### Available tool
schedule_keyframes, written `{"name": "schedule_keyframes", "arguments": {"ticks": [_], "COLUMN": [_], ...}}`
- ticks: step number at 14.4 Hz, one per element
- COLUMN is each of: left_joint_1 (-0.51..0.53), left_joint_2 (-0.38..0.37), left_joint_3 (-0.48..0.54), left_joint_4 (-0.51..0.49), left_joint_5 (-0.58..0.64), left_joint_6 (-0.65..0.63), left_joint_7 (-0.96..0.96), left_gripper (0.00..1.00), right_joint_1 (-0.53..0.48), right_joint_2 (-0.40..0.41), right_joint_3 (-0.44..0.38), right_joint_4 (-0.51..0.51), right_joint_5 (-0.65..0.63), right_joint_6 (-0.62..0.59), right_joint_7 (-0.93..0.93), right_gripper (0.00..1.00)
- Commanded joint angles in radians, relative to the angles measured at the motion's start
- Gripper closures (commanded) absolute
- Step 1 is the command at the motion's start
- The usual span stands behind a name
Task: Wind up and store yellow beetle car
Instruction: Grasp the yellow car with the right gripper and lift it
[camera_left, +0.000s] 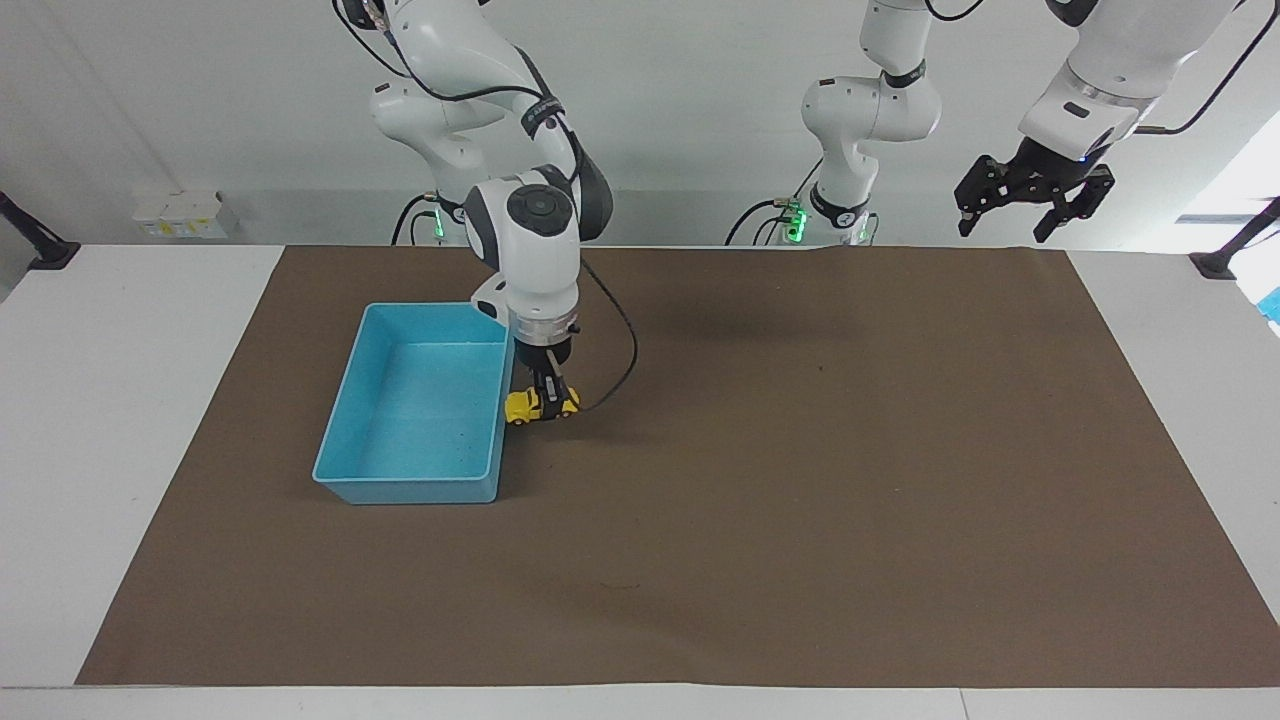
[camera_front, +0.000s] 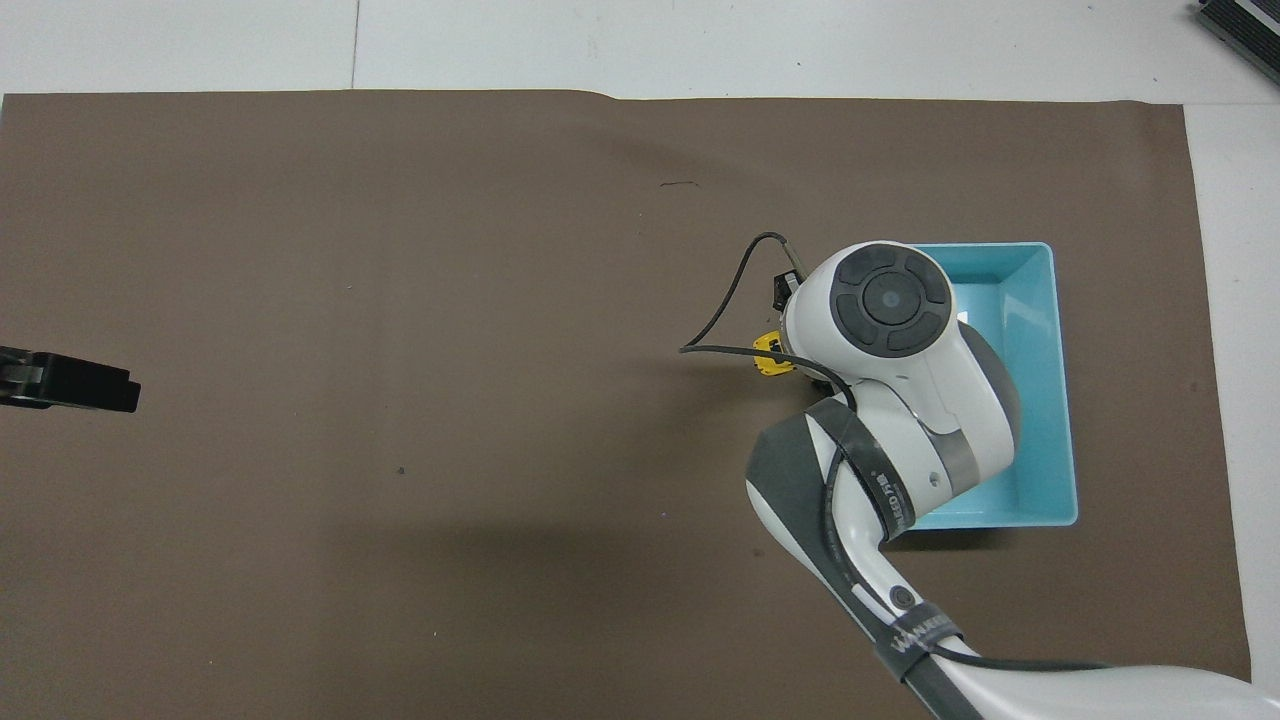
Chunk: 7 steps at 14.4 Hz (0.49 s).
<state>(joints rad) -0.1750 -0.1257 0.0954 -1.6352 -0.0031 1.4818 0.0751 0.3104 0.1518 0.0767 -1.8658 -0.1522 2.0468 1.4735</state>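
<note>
The yellow beetle car (camera_left: 541, 405) hangs a little above the brown mat, right beside the wall of the light blue bin (camera_left: 345, 410). My right gripper (camera_left: 548, 396) points straight down and is shut on the car's roof. In the overhead view only one end of the yellow beetle car (camera_front: 768, 355) peeks out from under the right wrist, next to the bin (camera_front: 1045, 400). My left gripper (camera_left: 1033, 200) waits open, high over the mat's side edge at the left arm's end; its tip (camera_front: 70, 380) shows at the overhead view's edge.
A brown mat (camera_left: 800, 480) covers most of the white table. The right arm's black cable (camera_left: 620, 360) loops down beside the car. The bin holds nothing that I can see.
</note>
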Motion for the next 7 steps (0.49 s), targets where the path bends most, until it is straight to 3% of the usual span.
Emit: {"name": "schedule_keyframes", "arguments": {"ticks": [1, 7], "left_joint_1": [0.017, 0.019], "left_joint_2": [0.003, 0.003], "left_joint_3": [-0.01, -0.01], "left_joint_4": [0.012, 0.012], "left_joint_5": [0.006, 0.006], "left_joint_6": [-0.006, -0.008], "left_joint_7": [0.008, 0.008], "left_gripper": [0.0, 0.0], "right_joint_1": [-0.043, -0.177], "right_joint_2": [-0.05, -0.097], "right_joint_3": [0.009, 0.009], "right_joint_4": [-0.027, -0.067], "right_joint_5": [0.043, 0.154], "right_joint_6": [-0.036, -0.077], "right_joint_7": [-0.219, -0.758], "right_gripper": [1.0, 1.0]}}
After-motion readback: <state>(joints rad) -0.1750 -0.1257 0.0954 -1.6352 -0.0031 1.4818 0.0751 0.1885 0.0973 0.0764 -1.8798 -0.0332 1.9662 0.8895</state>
